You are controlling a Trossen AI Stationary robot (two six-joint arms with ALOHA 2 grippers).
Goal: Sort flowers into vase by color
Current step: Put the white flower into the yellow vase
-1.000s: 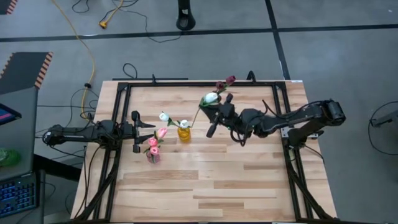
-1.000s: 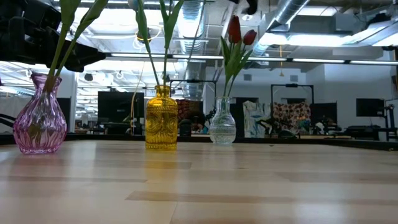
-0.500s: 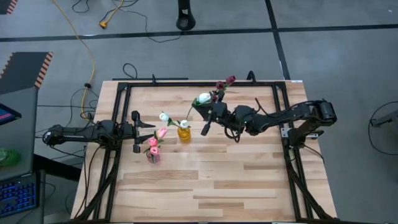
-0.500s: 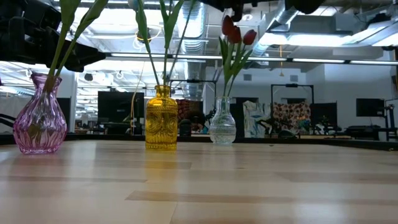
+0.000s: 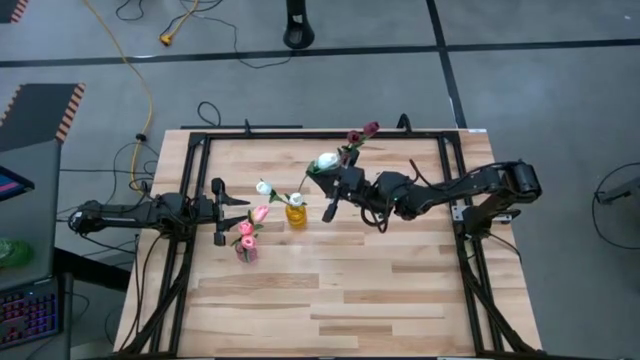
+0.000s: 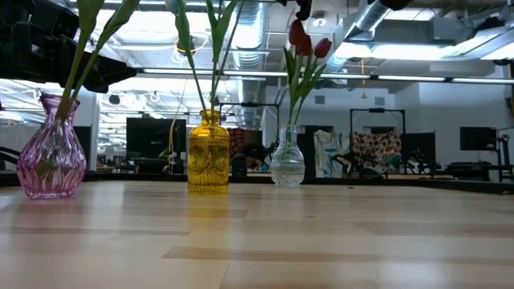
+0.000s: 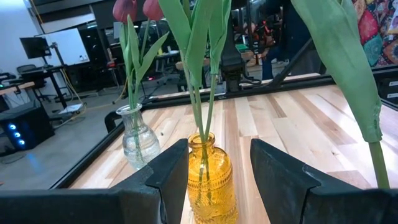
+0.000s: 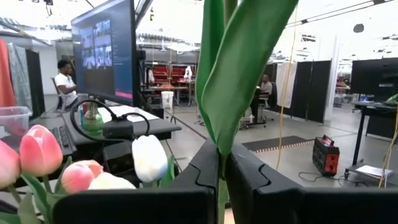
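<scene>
Right gripper [image 5: 322, 178] is clamped tight on a white tulip's [image 5: 327, 160] stem; the right wrist view shows stem and leaf pinched between the closed fingers [image 8: 205, 168]. It hangs mid-table, just beside the yellow vase [image 5: 296, 213], on the side toward the clear vase [image 6: 287, 157] with the dark red tulips [image 5: 361, 132]. The stem's long axis looks tilted, head up and away from the vase mouth, free end hidden. The yellow vase holds two white tulips [image 5: 265, 187], so I'd judge that's the target: swing the stem upright, shift toward the left arm, lower in. Left gripper [image 5: 219, 210] waits with fingers partly open and empty, beside the pink vase [image 5: 246, 250] and its pink tulips [image 5: 252, 222], facing the yellow vase.
</scene>
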